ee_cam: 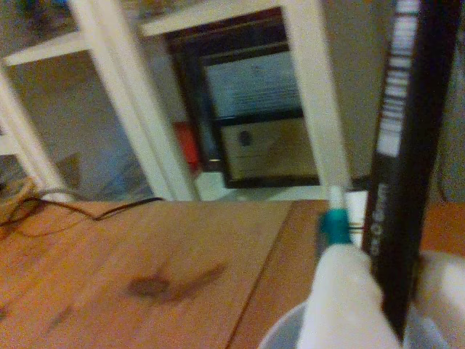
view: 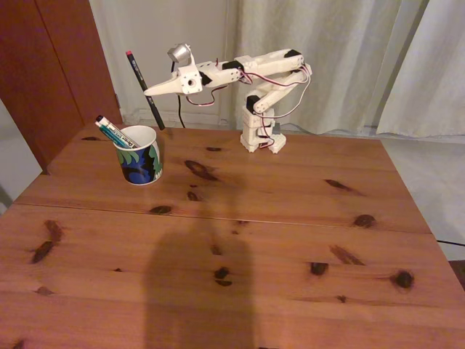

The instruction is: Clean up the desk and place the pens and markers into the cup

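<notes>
Above the cup, black pen in gripper, lower end visible.

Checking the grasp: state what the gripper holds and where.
The white gripper clamps the thin black pen with red tip around mid-barrel, nearly upright.

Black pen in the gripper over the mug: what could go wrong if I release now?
The black pen hangs in the gripper behind and above the cup, so it may miss the rim. The two pens leaning out of the cup could deflect it. Its tilt could make it bounce off the desk.
</notes>
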### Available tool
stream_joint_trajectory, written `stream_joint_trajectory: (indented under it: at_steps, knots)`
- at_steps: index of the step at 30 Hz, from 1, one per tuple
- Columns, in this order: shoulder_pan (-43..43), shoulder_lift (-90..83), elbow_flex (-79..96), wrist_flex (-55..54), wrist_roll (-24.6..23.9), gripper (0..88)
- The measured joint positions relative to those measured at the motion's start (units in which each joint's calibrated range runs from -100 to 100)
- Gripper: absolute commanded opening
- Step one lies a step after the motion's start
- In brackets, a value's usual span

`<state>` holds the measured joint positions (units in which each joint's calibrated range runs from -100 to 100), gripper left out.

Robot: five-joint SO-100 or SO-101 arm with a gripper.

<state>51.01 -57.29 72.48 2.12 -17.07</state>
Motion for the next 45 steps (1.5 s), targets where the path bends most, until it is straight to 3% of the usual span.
stream_joint_trajectory:
  at_steps: [16, 36, 42, 45]
  knots:
    - [1.69, 14.41, -10.28, 0.0, 0.0, 0.9]
    - [1.69, 27.46, -15.46, 0.0, 6.79, 1.5]
    - [1.69, 27.46, -15.46, 0.0, 8.3, 15.2]
    - [1.69, 27.46, -15.46, 0.0, 8.74, 16.1]
